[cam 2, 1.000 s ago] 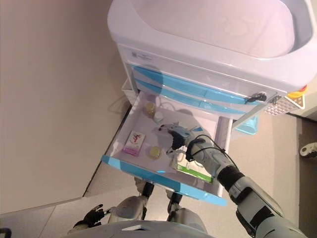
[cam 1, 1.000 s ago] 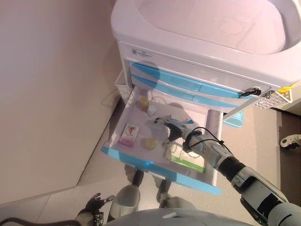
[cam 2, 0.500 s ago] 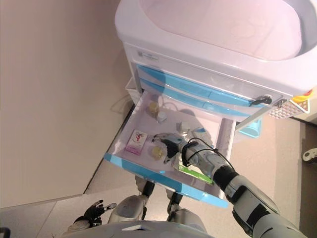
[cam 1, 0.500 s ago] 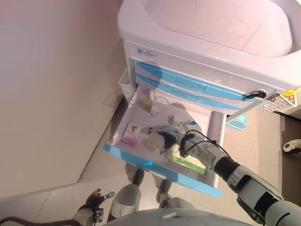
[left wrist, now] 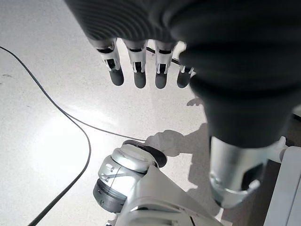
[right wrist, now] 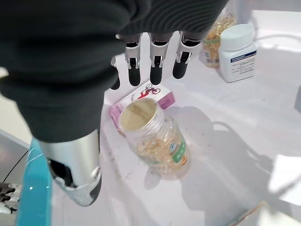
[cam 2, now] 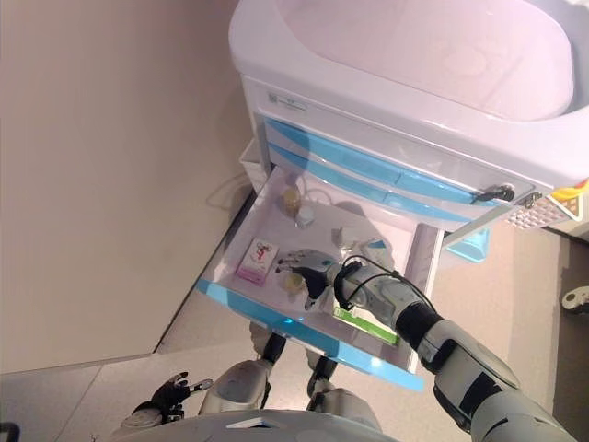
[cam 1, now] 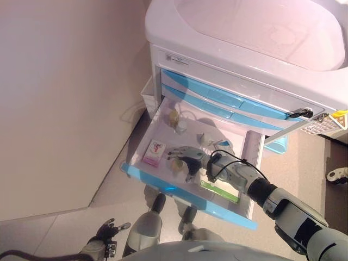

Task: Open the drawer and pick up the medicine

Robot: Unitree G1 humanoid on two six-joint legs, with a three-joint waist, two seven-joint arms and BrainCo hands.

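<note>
My right hand hovers spread over the clear pill jar in the open drawer.

Only my right wrist view shows the detail: the fingers are straight and released, the thumb held apart, nothing grasped, and the jar stands upright on the drawer floor between them, untouched as far as I can tell. Just beyond the fingertips lies one pink-and-white box, the jar's mouth just beside it. From the head views, at about 12 o'clock from my hand, one white bottle stands beside one amber jar at the drawer's back. One green-and-white box lies at roughly 4 o'clock. My left hand hangs over the floor, fingers relaxed and empty, as its own wrist view shows.
</note>
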